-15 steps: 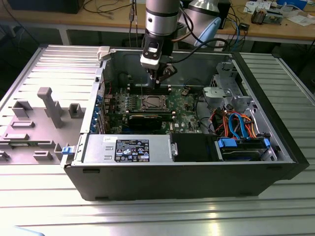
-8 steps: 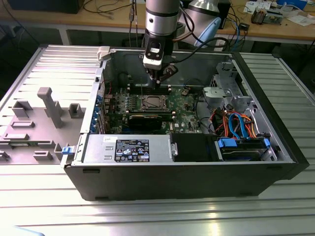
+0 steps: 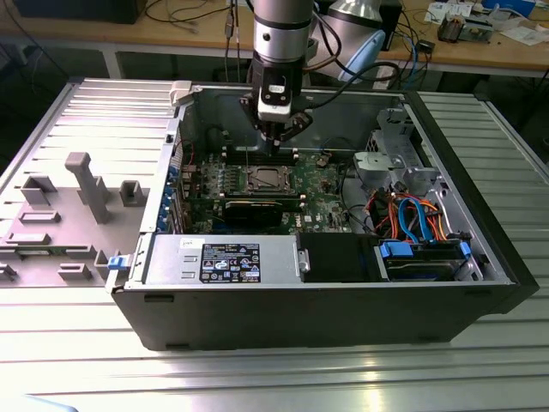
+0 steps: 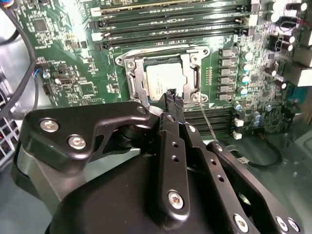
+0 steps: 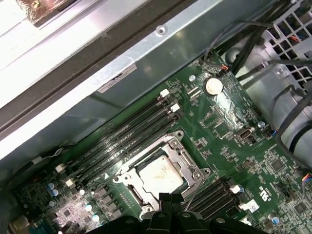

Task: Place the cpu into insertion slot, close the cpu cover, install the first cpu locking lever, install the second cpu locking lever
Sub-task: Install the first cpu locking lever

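The cpu (image 4: 165, 80) (image 5: 160, 176), a square chip with a dull silver top, lies in the insertion slot (image 3: 263, 179) on the green board. The cpu cover (image 4: 135, 80) (image 5: 181, 152), a silver frame, lies flat around the chip. One thin wire locking lever (image 4: 206, 123) (image 5: 194, 194) sticks out from a corner of the socket, close to my fingertips. My gripper (image 3: 280, 130) (image 4: 171, 95) (image 5: 170, 199) hovers just above the socket's edge. It is shut, with nothing between its black fingers.
Long memory slots (image 4: 170, 22) (image 5: 129, 134) flank the socket. A black card (image 3: 262, 209) and a power supply (image 3: 221, 260) sit nearer the case's front wall. A drive cage with coloured cables (image 3: 412, 215) is at the exterior view's right. Grey fixtures (image 3: 86, 184) stand left of the case.
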